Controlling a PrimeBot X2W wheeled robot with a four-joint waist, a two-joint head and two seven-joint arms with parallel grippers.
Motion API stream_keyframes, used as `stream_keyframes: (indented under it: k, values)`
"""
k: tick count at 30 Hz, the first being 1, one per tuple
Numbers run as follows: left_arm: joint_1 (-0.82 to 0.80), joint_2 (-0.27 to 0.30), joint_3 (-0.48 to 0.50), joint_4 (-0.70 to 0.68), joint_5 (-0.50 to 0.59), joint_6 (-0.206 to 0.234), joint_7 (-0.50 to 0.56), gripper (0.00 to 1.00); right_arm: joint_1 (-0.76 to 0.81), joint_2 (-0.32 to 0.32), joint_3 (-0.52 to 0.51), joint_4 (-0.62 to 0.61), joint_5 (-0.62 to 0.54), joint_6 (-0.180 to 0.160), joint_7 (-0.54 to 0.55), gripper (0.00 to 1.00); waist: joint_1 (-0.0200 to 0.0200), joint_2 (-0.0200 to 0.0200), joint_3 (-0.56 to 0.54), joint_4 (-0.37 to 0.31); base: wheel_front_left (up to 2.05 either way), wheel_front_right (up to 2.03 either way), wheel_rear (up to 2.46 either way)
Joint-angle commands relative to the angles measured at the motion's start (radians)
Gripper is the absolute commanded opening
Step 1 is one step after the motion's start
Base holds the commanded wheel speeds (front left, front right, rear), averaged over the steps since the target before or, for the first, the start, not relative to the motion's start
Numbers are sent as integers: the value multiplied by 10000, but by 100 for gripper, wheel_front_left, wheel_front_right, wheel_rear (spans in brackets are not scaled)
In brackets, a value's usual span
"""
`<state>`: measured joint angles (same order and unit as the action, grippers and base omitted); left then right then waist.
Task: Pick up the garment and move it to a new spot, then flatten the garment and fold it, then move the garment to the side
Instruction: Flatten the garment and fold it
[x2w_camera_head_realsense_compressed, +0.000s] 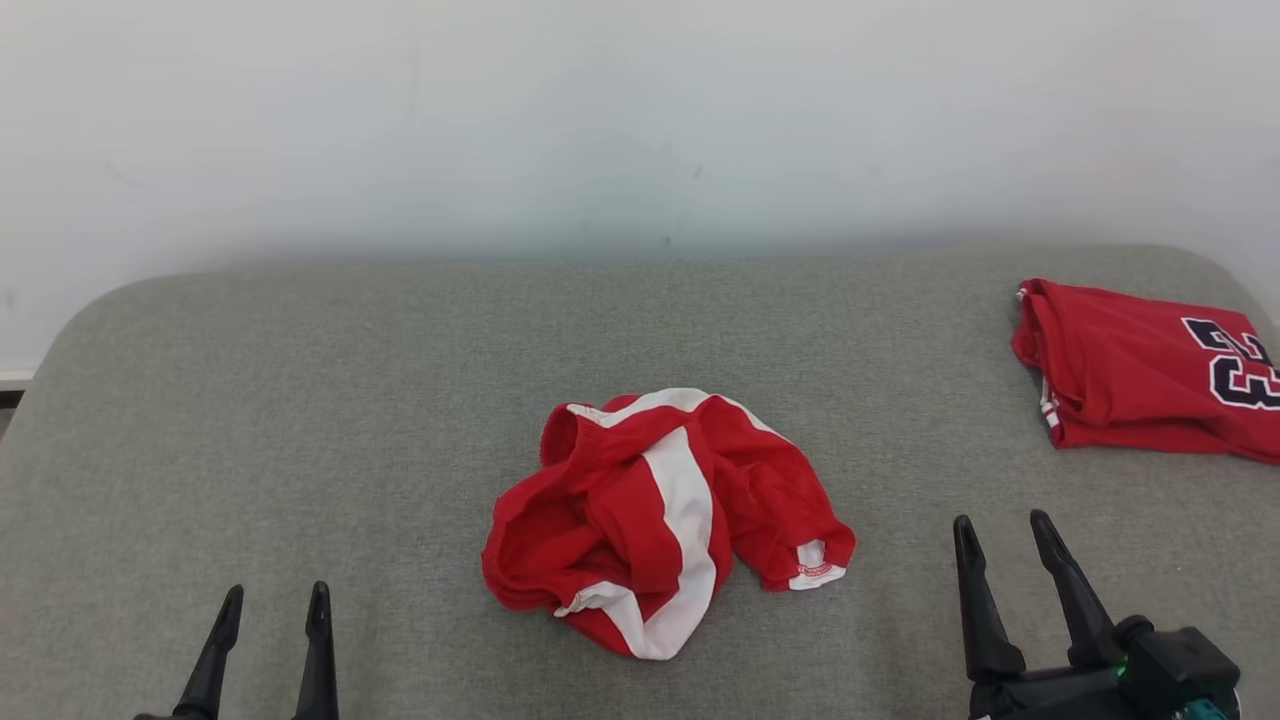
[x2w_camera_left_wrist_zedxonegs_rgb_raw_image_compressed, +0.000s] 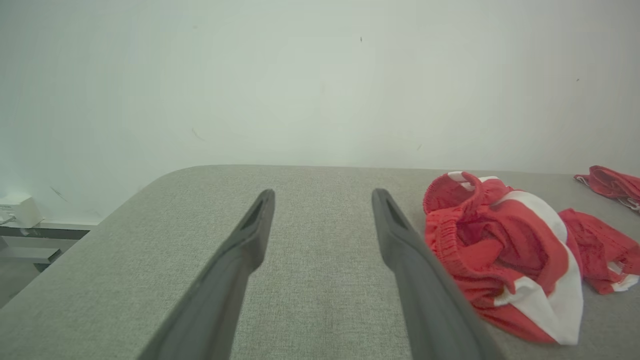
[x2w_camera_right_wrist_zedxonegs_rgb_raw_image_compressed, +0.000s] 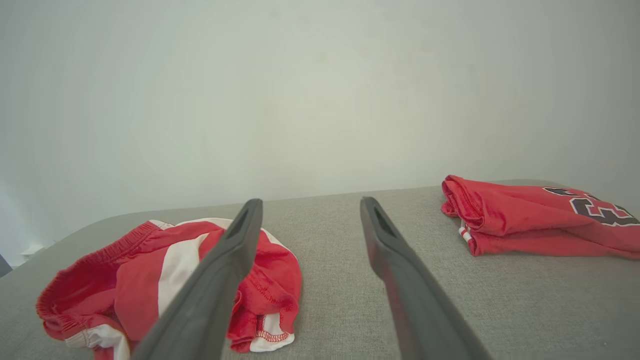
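The garment, a pair of red shorts with broad white stripes, lies crumpled in a loose heap on the middle of a grey padded surface. Its gathered elastic waistband is bunched on its left side and one hemmed leg trails out to its right. The left gripper sits well to the left of the garment and nearer the robot, its two dark fingers spread wide and holding nothing. In the left wrist view, the left gripper frames bare grey fabric between its fingers, and the garment lies beyond the right-hand finger, waistband toward the camera. The right gripper stands to the right of the garment, apart from the trailing leg, its fingers likewise wide apart and empty. In the right wrist view, the right gripper points past the garment; its left-hand finger crosses in front of the heap there, though the head view shows the two apart. Well to the right of the garment and farther back lies a folded red jersey with a dark, white-edged number on it. A pale wall rises behind the garment. In the left wrist view a small white box sits on a low ledge far to the garment's left, off the surface.
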<state>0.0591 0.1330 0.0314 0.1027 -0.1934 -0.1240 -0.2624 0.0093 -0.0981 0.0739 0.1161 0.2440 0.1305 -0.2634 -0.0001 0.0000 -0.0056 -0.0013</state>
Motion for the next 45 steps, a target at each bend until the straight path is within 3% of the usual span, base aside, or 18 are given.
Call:
stream_keyframes:
  k: [1,12,22,34,45]
  values:
    - [122,-18,61,-79,5,-10,-33,100,214,70,-105,-135,-56,0,-12,100,1,0,-61,-93,0,0,0]
    - [381,-85,270,-56,38,-6,-33,100,570,195,-231,-359,-189,0,-12,100,1,0,-7,-167,0,0,0]
    - [269,-118,-1455,565,73,-58,-33,100,268,177,-96,-273,-160,0,-12,100,1,0,249,-305,0,0,0]
    - [-767,82,-3024,1877,-481,-60,-31,100,-164,222,120,-80,-84,0,-12,100,1,0,798,-1191,0,0,0]
    - [-1689,225,-3283,3147,-767,-60,-33,100,-408,286,146,-74,-82,0,-13,100,1,0,1141,-2080,0,0,0]
